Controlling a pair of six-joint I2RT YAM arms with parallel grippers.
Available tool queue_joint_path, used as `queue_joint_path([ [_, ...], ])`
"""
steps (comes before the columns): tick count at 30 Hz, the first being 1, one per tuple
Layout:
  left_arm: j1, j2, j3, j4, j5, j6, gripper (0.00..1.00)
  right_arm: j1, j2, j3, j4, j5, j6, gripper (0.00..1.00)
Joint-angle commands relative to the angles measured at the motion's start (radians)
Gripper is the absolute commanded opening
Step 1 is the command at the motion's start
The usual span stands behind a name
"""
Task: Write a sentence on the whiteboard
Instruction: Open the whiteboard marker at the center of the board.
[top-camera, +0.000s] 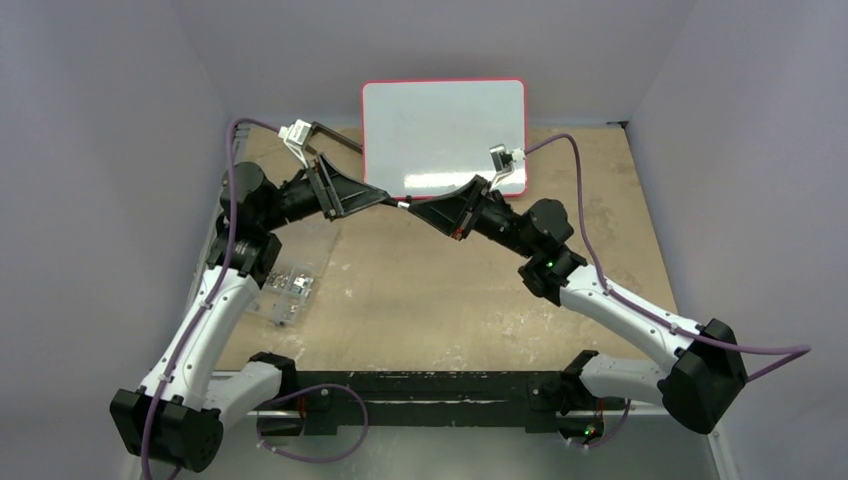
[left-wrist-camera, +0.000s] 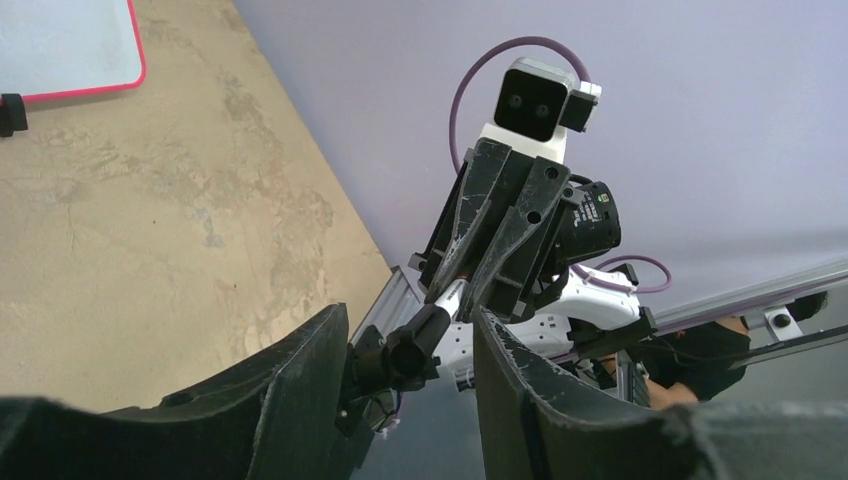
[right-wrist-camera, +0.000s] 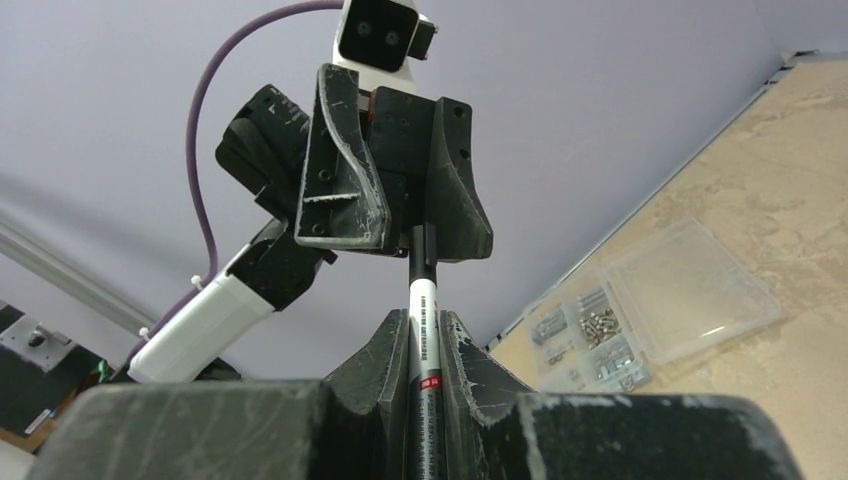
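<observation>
Whiteboard (top-camera: 443, 135), unmarked, sits upper centre on worktop (top-camera: 450, 290); right end effector (right-wrist-camera: 425, 322) clamps marker (right-wrist-camera: 422, 300), left end effector (left-wrist-camera: 410, 325) stands part-open about cap (left-wrist-camera: 405, 355): advise closing squarely, then pulling straight.

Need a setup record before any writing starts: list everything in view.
Glossy white rectangular whiteboard with thin red rim: one, white and red, far centre of the table; no lettering seen.
White-barrelled marker with black cap: one, white and black, in the air between both hands.
Clear plastic compartment box of small metal parts: one, transparent, left side of the table.
Worn tan tabletop: one, tan, beneath everything.
Left hand: one, black, open around the marker's cap.
Right hand: one, black, shut on the marker's barrel.
</observation>
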Motion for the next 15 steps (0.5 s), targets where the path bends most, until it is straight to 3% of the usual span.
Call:
queue_joint_path([
  [1, 0.006, -0.034, 0.001, 0.005, 0.006, 0.002, 0.46, -0.004, -0.005, 0.032, 0.076, -0.015, 0.010, 0.00],
  [9, 0.005, -0.047, -0.016, -0.017, 0.012, 0.021, 0.35, -0.004, 0.007, 0.019, 0.102, -0.010, 0.018, 0.00],
  [15, 0.005, -0.039, -0.023, -0.007, 0.007, 0.024, 0.11, -0.004, 0.012, -0.002, 0.132, -0.018, 0.050, 0.00],
])
